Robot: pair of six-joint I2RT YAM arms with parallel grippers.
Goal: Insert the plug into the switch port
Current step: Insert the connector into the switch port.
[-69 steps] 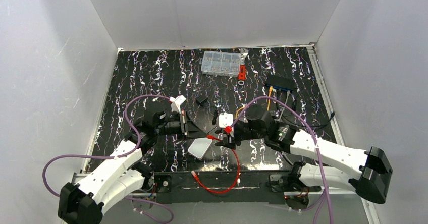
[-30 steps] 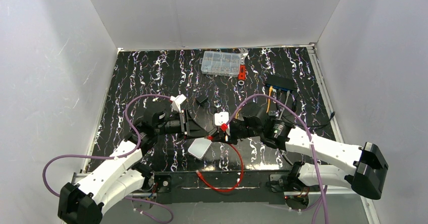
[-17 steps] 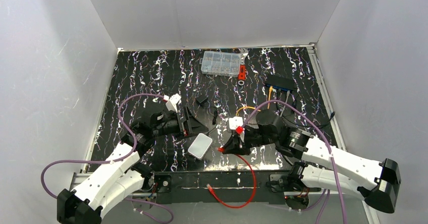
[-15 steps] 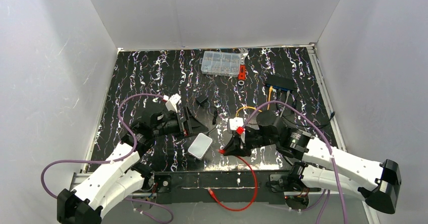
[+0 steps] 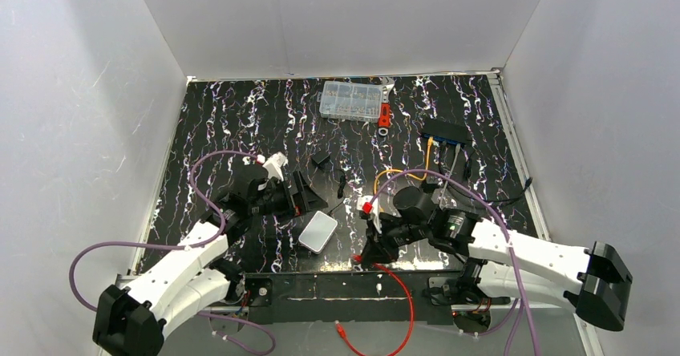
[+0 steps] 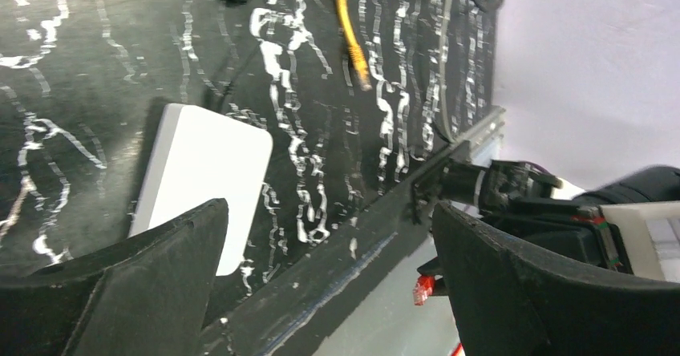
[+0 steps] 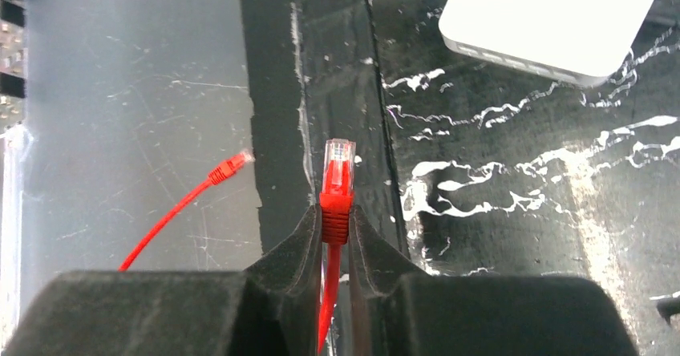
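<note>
The plug (image 6: 362,75) ends the red wire and is held in my right gripper. A thin orange cable runs back to the flat black switch (image 5: 446,131) at the right rear; its ports are too small to make out. My left gripper (image 5: 309,200) (image 6: 329,212) is open and empty above the mat, beside the white box (image 5: 318,232). At the table's near edge my right gripper (image 5: 365,256) (image 7: 337,216) is shut on the red connector (image 7: 337,186) of the red wire (image 5: 405,292).
A clear parts organiser (image 5: 350,101) and a small red piece (image 5: 385,115) sit at the back. Small black bits (image 5: 321,159) lie mid-mat. The red wire's other end (image 5: 341,329) (image 7: 232,166) hangs past the black front rail (image 5: 321,285). White walls enclose three sides.
My left gripper opened and let go of the red connector, then drew back left. My right gripper carried the red connector from mid-mat toward the near edge, dragging the wire.
</note>
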